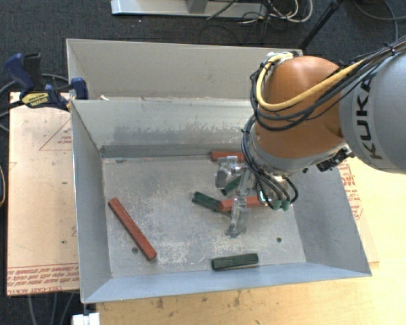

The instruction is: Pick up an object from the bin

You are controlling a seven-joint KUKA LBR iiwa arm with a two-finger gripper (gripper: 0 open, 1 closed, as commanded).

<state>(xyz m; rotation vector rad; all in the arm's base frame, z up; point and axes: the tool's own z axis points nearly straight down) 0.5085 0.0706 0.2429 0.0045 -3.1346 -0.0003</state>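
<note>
Broadly: grey metal bin [88, 181], orange-capped arm [304, 107] reaching in from the right. Long red-brown bar [132, 229] lies well to the left, and a dark green flat bar [235, 261] near the front wall. Jaws sit low at mid-bin, over a smaller dark green bar [206, 200] touching a short red piece [227, 207]; their spread I cannot tell. Step, by my judgement: settling for the grasp. The next move calls for closing on one piece alone, then lifting straight up.

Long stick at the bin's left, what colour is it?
The stick is reddish-brown, seen best in the camera view.
</note>
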